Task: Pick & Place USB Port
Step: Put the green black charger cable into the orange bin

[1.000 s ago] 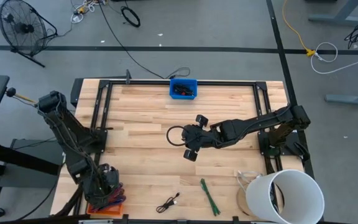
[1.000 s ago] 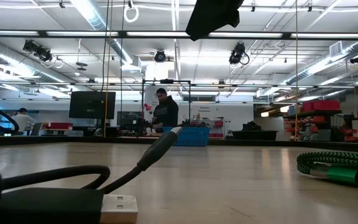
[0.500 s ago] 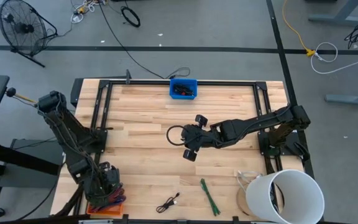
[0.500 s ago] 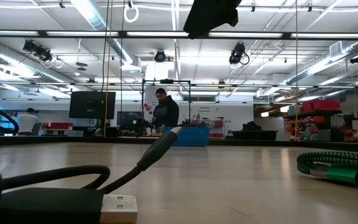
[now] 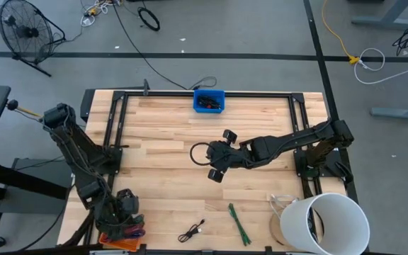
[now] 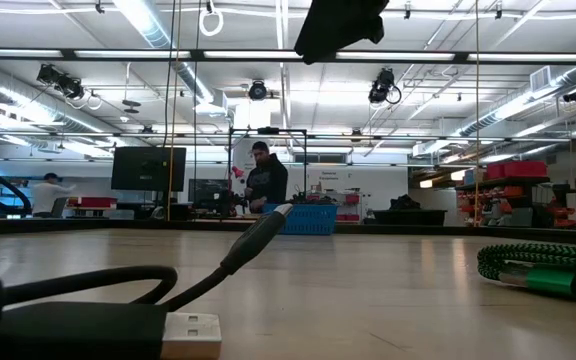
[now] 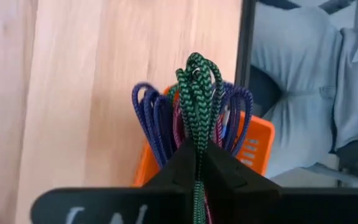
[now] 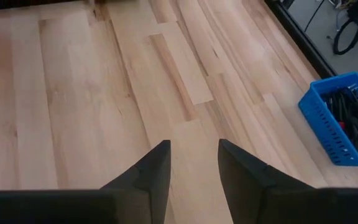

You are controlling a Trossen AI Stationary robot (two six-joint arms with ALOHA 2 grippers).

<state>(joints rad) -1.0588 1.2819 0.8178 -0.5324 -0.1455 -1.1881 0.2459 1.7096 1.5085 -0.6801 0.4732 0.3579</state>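
Note:
My left gripper [image 7: 196, 155] is over the orange bin [image 7: 257, 146] at the table's near left corner [image 5: 119, 212], shut on a coiled green braided cable [image 7: 197, 81]. Blue and purple cable coils [image 7: 154, 118] stand in the bin behind it. My right gripper [image 8: 193, 163] hangs open over the bare middle of the table [image 5: 218, 161], touching nothing. A black USB cable [image 5: 192, 231] lies by the near edge, and its plug [image 6: 193, 335] rests flat on the wood. A second green cable [image 5: 238, 223] lies to its right. My left gripper pinches the green braided cable between its two fingers, just below the coil's looped end [image 7: 196, 140]. It grips several strands together, coming from above and pointing down. The loops stick out past the fingertips over the orange bin; whether the coil is clear of the other cables I cannot tell.
A blue bin of dark cables [image 5: 209, 101] sits at the far edge. A white bucket [image 5: 328, 223] stands at the near right corner. A black cable loop [image 5: 198, 152] sticks out from my right gripper. A black frame [image 5: 115, 120] borders the table.

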